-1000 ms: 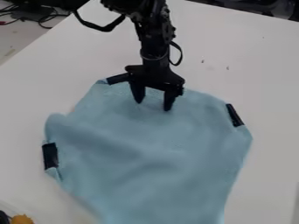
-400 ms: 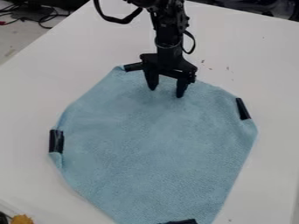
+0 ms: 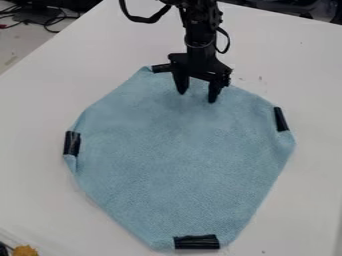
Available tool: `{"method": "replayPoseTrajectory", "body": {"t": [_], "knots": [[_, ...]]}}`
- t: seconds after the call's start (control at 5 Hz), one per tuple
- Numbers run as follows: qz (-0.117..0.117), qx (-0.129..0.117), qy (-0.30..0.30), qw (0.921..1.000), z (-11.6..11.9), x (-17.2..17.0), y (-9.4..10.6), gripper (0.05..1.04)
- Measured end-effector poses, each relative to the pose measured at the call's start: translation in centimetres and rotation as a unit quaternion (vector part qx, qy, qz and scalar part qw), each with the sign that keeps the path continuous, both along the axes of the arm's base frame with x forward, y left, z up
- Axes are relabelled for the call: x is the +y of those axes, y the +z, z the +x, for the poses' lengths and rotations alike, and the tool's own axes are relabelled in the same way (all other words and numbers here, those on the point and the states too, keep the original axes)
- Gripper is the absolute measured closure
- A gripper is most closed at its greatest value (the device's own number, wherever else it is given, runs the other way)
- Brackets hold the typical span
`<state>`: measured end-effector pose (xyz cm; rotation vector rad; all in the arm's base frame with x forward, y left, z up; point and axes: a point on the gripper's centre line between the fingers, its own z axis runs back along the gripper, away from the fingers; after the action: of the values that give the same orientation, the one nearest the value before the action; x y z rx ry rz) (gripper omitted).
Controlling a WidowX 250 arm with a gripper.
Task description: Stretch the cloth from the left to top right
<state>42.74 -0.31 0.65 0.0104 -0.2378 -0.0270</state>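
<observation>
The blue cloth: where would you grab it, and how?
Probably the blue cloth is best pinched at its left edge, just below the black strip, where it looks folded over and may give more to grip. I'd come down from above with one finger either side of that fold, since the middle lies nearly flat.

Odds and ends around a white tabletop [image 3: 33, 110].
Upper left, tangled black cables [image 3: 47, 26]; lower left, a rough orange-yellow object [image 3: 25, 250].
</observation>
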Motion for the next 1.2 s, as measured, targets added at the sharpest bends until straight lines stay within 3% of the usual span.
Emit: {"method": "replayPoseTrajectory", "body": {"t": [0.8, 1.2], "knots": [[0.008, 0.001, -0.048, 0.9988, 3.8, -0.3, 0.3, 0.082], [0.035, 0.035, -0.047, 0.9976, 1.9, -0.1, 0.6, 0.083]]}}
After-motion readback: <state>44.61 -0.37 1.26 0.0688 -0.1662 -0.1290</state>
